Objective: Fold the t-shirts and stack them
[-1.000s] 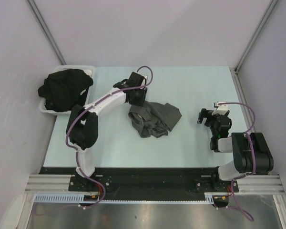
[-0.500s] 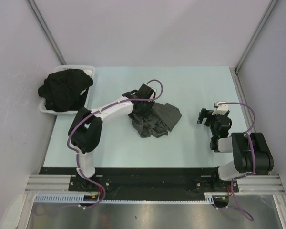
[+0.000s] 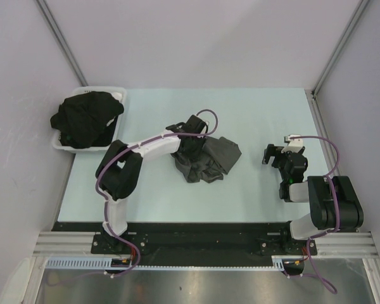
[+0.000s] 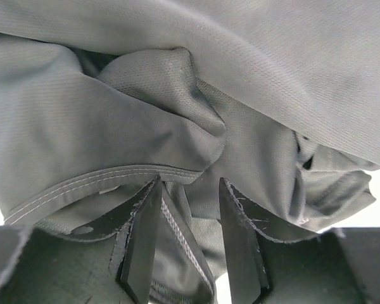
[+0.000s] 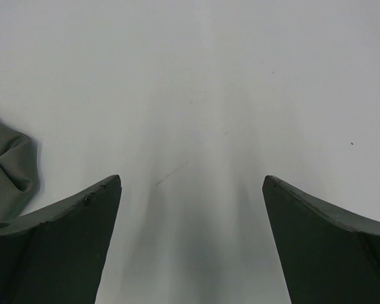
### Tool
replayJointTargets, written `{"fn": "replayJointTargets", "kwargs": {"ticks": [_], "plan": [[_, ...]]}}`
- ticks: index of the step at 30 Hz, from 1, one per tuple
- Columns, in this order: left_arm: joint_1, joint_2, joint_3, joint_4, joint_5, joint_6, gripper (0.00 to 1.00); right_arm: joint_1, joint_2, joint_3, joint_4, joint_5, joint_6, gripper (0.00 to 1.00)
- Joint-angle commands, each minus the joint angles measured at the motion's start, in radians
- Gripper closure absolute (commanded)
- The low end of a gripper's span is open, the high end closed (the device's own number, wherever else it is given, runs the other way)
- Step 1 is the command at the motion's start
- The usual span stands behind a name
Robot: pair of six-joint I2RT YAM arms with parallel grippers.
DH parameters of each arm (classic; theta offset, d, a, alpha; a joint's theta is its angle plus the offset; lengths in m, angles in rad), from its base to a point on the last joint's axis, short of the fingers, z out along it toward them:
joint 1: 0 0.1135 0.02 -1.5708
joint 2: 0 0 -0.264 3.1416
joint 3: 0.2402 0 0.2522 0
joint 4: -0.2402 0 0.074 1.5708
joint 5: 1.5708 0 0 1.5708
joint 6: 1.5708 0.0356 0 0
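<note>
Your crumpled charcoal grey t-shirt [image 3: 210,158] sits mid-way across the pale green table [image 3: 259,114], and the left gripper [image 4: 190,183] is down on its left edge. Its fingers [image 4: 142,234] are part-way apart with a stitched hem lying loose between them, not pinched. The right gripper [image 5: 190,180] is spread wide over bare table, well off to the right. The black t-shirts [image 3: 82,120] are heaped in the white plastic tray [image 3: 117,90] at far left.

Beneath my left pincer [image 4: 189,185] the charcoal t-shirt [image 4: 107,126] is matt, fine-knit cloth, hems stitched; the table [image 5: 209,76] looks smooth, matt.
</note>
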Motion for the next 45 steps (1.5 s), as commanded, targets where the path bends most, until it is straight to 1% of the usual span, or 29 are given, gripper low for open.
{"fn": "replayJointTargets", "kwargs": {"ticks": [1, 7, 9, 12, 15, 18, 19, 21, 26, 27, 28, 29, 30, 31, 33, 36, 37, 38, 39, 40, 41, 43, 44, 45], "plan": [[-0.006, 0.025, 0.021, 0.01, -0.011, 0.009, 0.53, 0.002, -0.013, 0.021, 0.032, 0.009, -0.009, 0.0], [-0.006, 0.051, 0.017, 0.026, -0.025, 0.006, 0.51, 0.002, -0.012, 0.021, 0.031, 0.011, -0.01, 0.0], [-0.006, 0.059, 0.02, 0.032, -0.023, 0.003, 0.51, 0.002, -0.013, 0.021, 0.032, 0.011, -0.012, 0.0], [-0.006, 0.071, 0.035, 0.035, -0.028, 0.004, 0.57, 0.002, -0.013, 0.02, 0.032, 0.009, -0.01, 0.0], [-0.006, 0.083, 0.052, 0.035, -0.039, 0.007, 0.67, 0.002, -0.012, 0.021, 0.029, 0.009, -0.009, 0.0], [-0.006, 0.09, 0.067, 0.033, -0.054, 0.013, 0.84, 0.001, -0.015, 0.021, 0.029, 0.011, -0.004, 0.0], [-0.006, 0.093, 0.073, 0.032, -0.06, 0.015, 0.92, -0.001, -0.013, 0.021, 0.034, 0.044, 0.004, 0.0], [-0.006, 0.093, 0.098, 0.013, -0.078, 0.016, 1.0, 0.001, -0.01, 0.021, 0.034, 0.046, 0.005, 0.0], [-0.006, 0.065, 0.162, -0.028, -0.101, 0.035, 1.0, 0.005, -0.011, 0.021, 0.038, 0.055, 0.004, 0.0], [-0.006, 0.057, 0.173, -0.037, -0.109, 0.038, 1.0, 0.006, -0.019, 0.024, 0.048, 0.078, 0.005, 0.0], [-0.006, 0.041, 0.2, -0.048, -0.121, 0.043, 1.0, 0.048, -0.04, 0.03, 0.004, 0.228, 0.016, 0.0], [-0.006, 0.034, 0.213, -0.069, -0.127, 0.052, 1.0, 0.071, -0.062, 0.082, -0.058, 0.301, 0.028, 0.0], [-0.006, 0.018, 0.228, -0.082, -0.134, 0.055, 1.0, 0.067, -0.1, 0.114, -0.128, 0.325, 0.039, 0.0], [-0.006, 0.007, 0.26, -0.092, -0.147, 0.059, 1.0, 0.065, -0.11, 0.156, -0.259, 0.307, 0.036, 0.01], [-0.004, -0.021, 0.293, -0.125, -0.161, 0.069, 1.0, 0.081, -0.143, 0.237, -0.345, 0.296, 0.012, 0.01], [-0.004, -0.059, 0.362, -0.16, -0.187, 0.079, 1.0, 0.133, -0.203, 0.282, -0.374, 0.293, -0.051, 0.0], [-0.004, -0.067, 0.404, -0.18, -0.195, 0.081, 1.0, 0.151, -0.235, 0.324, -0.406, 0.256, -0.074, 0.0], [-0.004, -0.073, 0.424, -0.189, -0.219, 0.082, 1.0, 0.169, -0.243, 0.351, -0.419, 0.23, -0.137, 0.0], [-0.003, -0.085, 0.447, -0.198, -0.229, 0.084, 1.0, 0.211, -0.249, 0.372, -0.441, 0.187, -0.163, 0.0], [0.0, -0.091, 0.495, -0.218, -0.238, 0.09, 1.0, 0.232, -0.249, 0.418, -0.452, 0.178, -0.185, 0.0], [0.002, -0.096, 0.515, -0.229, -0.261, 0.092, 1.0, 0.252, -0.243, 0.441, -0.469, 0.184, -0.209, 0.0], [0.016, -0.113, 0.564, -0.253, -0.29, 0.102, 1.0, 0.31, -0.207, 0.512, -0.514, 0.257, -0.196, 0.0], [0.023, -0.119, 0.579, -0.263, -0.31, 0.107, 1.0, 0.327, -0.19, 0.535, -0.531, 0.305, -0.173, 0.0], [0.034, -0.133, 0.592, -0.273, -0.316, 0.109, 1.0, 0.338, -0.171, 0.561, -0.585, 0.39, -0.115, 0.0]]}}
